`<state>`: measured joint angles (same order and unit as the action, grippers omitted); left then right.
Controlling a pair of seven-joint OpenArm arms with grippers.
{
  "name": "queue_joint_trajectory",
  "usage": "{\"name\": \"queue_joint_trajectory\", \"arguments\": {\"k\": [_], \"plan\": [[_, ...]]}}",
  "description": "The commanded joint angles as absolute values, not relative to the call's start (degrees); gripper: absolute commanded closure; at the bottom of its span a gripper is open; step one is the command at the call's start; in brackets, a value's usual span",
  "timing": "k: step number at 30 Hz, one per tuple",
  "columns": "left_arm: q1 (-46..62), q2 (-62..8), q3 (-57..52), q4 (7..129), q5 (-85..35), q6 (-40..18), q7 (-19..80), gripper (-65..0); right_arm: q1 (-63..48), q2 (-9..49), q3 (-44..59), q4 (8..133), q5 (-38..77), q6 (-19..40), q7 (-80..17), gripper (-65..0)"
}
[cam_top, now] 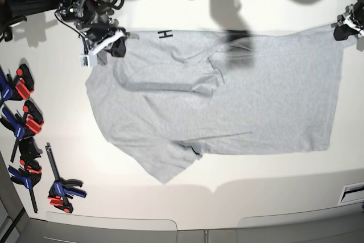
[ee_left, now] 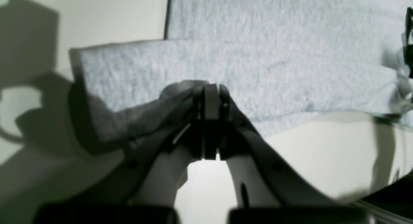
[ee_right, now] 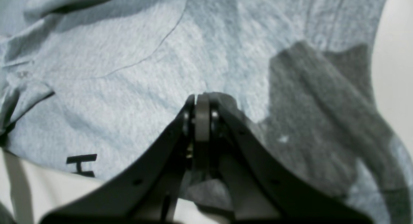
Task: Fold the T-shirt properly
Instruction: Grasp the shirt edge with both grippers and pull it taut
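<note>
T-shirt [cam_top: 227, 101] lies spread on white surface [cam_top: 187, 197], along far edge, mostly flat; one long side partly turned over body, lettering exposed. Left gripper [ee_left: 211, 88] jaws pinch hem edge; right gripper [ee_right: 201, 99] jaws pinch shoulder cloth. Judgement: first fold under way; sleeves, crosswise folds remain.

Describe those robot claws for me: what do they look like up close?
Each gripper is a black, matte pincer: two curved arms sweeping in to narrow flat tips, with small screw holes along them. The left gripper and right gripper look alike. From the base view, the right arm's wrist shows black cables, a white part and a small white tag.
</note>
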<state>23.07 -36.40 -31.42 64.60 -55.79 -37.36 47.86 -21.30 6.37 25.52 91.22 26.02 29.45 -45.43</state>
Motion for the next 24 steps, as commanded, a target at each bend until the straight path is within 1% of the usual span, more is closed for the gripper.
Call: {"name": "queue_joint_trajectory", "arguments": {"k": [1, 8, 16, 24], "plan": [[24.2, -37.6, -31.9, 64.9, -54.7, -36.9, 49.3, 0.0, -23.3, 6.7, 25.6, 91.4, 21.7, 28.3, -50.4, 0.0], [26.4, -37.0, -31.9, 64.9, -54.5, -37.0, 50.1, 0.0, -26.8, 6.7, 25.6, 94.5, 21.6, 28.3, -50.6, 0.0], [30.6, -36.5, -31.9, 65.0, -54.7, -36.9, 50.2, 0.0, -26.7, 6.9, 28.1, 95.6, 21.4, 28.3, -50.8, 0.0], [33.5, -34.1, -32.5, 65.0, -54.3, -36.9, 50.6, 0.0, -26.7, 10.1, 28.3, 95.6, 21.5, 28.3, -50.6, 0.0]]}}
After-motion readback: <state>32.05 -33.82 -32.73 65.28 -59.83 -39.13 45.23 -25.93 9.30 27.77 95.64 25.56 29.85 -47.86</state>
